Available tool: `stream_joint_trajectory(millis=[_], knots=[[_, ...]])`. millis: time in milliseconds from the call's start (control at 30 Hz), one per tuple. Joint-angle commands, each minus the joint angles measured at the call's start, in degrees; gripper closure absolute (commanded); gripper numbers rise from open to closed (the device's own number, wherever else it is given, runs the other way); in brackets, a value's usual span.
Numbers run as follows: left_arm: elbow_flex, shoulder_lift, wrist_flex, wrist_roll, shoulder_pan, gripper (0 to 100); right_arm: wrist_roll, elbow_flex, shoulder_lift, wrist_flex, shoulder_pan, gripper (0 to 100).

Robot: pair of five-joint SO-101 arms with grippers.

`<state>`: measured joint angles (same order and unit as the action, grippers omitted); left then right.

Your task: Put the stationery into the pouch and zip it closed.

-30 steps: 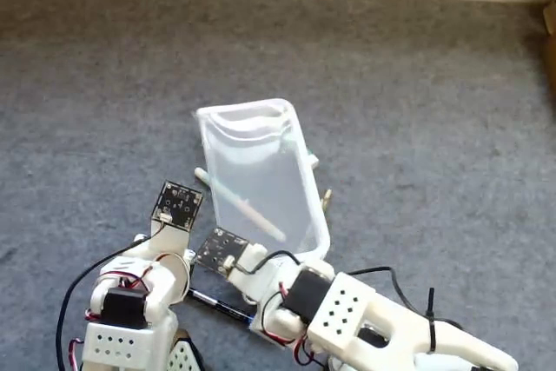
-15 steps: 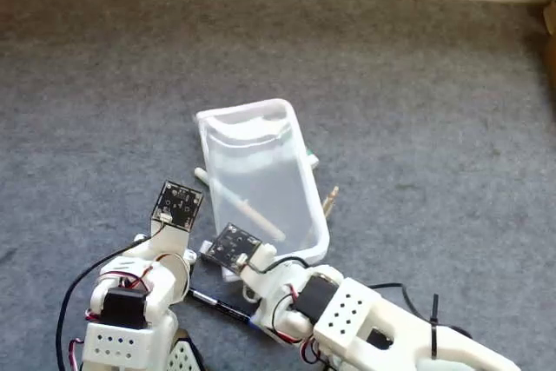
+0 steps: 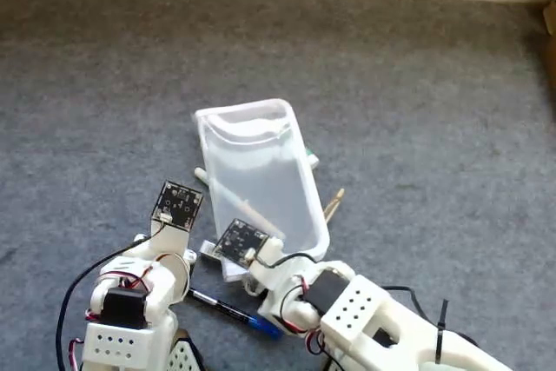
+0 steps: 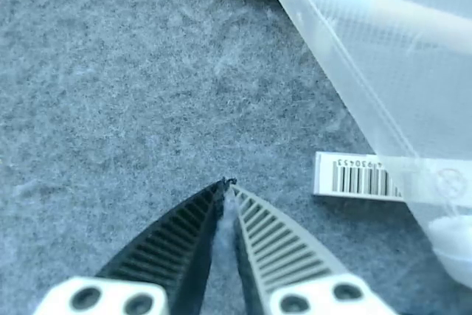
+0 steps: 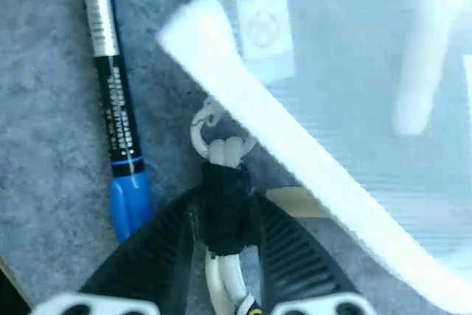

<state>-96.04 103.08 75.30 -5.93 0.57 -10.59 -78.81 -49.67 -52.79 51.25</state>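
Grey carpet (image 3: 434, 84) is seen beneath the translucent pouch (image 3: 261, 162), which is laid flat just ahead of both grippers. The right gripper (image 5: 227, 204) is clamped on the black zip pull (image 5: 221, 178) at the pouch's near edge, and a blue-capped pen (image 5: 110, 101) is seen just beside it. The left gripper (image 4: 225, 186) is pressed together over bare carpet, near the barcoded item sticking out from under the pouch.

Pouch (image 3: 261, 171), pen (image 3: 230, 310) amid broad carpet (image 3: 434, 84)
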Motion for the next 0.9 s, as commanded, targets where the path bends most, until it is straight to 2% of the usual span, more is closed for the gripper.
stream_joint_trajectory(millis=[0,367,500,600,867], knots=[[-1.1,0.9,0.4,0.4,-0.7,99,-1.7,1.0,-0.5,0.3,-3.9,99.5],[-1.1,0.9,0.4,0.4,-0.7,99,-1.7,2.2,-0.5,-0.1,-7.1,99.5],[-1.1,0.9,0.4,0.4,-0.7,99,-1.9,5.8,-0.9,-6.2,-7.1,99.5],[-1.1,0.9,0.4,0.4,-0.7,99,-1.9,8.9,-3.8,-9.7,-7.1,99.5],[-1.1,0.9,0.4,0.4,-0.7,99,-2.0,10.0,-15.9,-10.3,-7.0,99.5]])
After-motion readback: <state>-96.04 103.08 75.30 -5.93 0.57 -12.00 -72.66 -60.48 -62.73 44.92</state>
